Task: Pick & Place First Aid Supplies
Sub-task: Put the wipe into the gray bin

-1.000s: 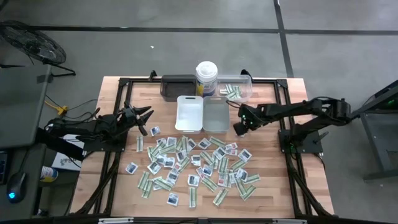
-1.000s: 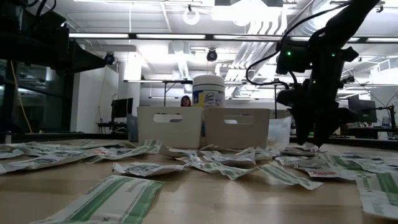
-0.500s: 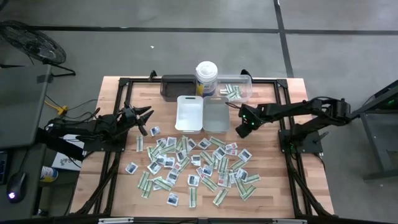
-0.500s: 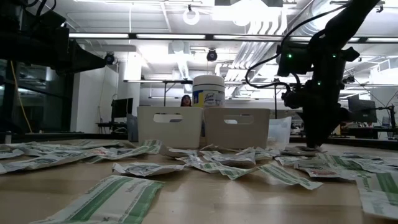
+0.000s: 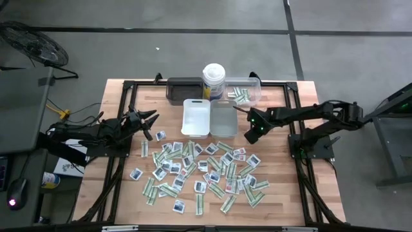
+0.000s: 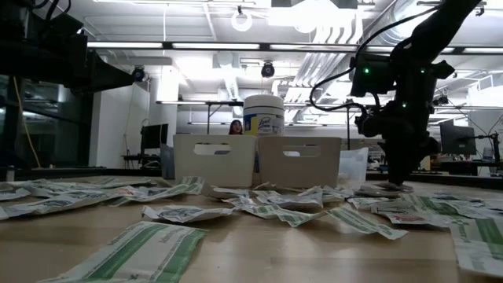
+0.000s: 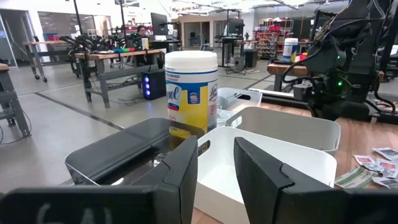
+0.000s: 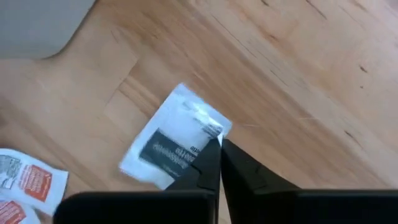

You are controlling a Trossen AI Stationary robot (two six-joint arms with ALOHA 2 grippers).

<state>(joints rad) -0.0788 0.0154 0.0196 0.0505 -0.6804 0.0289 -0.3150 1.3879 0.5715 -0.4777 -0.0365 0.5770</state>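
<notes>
First aid supplies (image 5: 199, 169) lie scattered over the table (image 5: 122, 193). One white sachet (image 8: 176, 138) with a dark mark sits directly under the right gripper (image 8: 219, 149), whose fingers are pressed together at its edge; whether they pinch it is hard to say. The left gripper (image 7: 214, 163) hovers at the table's left side, fingers partly spread, holding nothing. The clear tray (image 5: 244, 94) holds a few strips. The white tray (image 5: 196, 118) and grey tray (image 5: 224, 121) look empty. The dark tray (image 5: 183, 89) sits beside the canister (image 5: 213, 80).

Canister (image 7: 191, 93) label: script brand, seemingly "Lysol"; packet print illegible.
</notes>
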